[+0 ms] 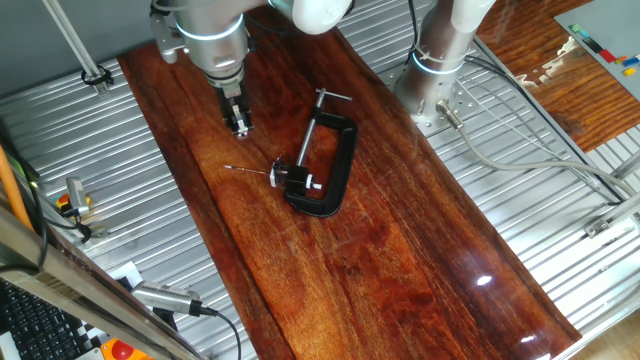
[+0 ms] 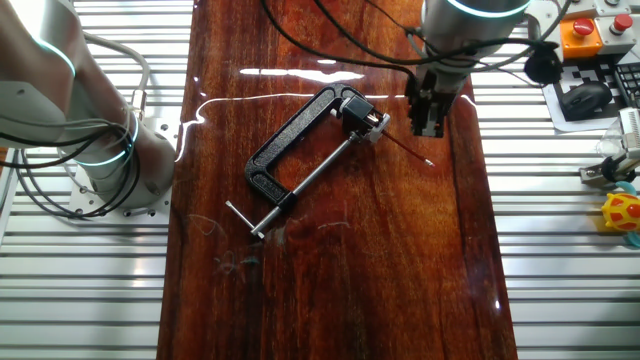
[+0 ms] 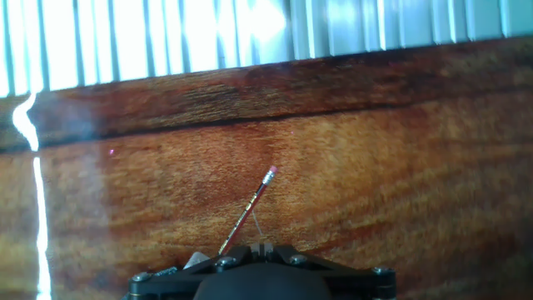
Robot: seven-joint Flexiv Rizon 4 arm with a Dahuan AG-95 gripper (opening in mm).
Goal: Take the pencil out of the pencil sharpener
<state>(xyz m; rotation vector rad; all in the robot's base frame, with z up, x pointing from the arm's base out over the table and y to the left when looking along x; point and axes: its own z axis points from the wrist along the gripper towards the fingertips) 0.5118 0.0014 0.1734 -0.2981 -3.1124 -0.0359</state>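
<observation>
Lining up on the pencil (image 1: 250, 170)
My gripper (image 1: 239, 128) hovers above; its jaws are closed. I'd grip mid-shaft, pulling straight from the pencil sharpener (image 1: 279, 176).

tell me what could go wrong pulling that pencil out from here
1. The pencil is very thin, and the gripper hangs above and off to one side of it, so a slightly off descent could close on nothing.
2. The pencil sharpener sits at the jaw of the loose clamp; an angled pull might drag both across the board rather than free the pencil.
</observation>
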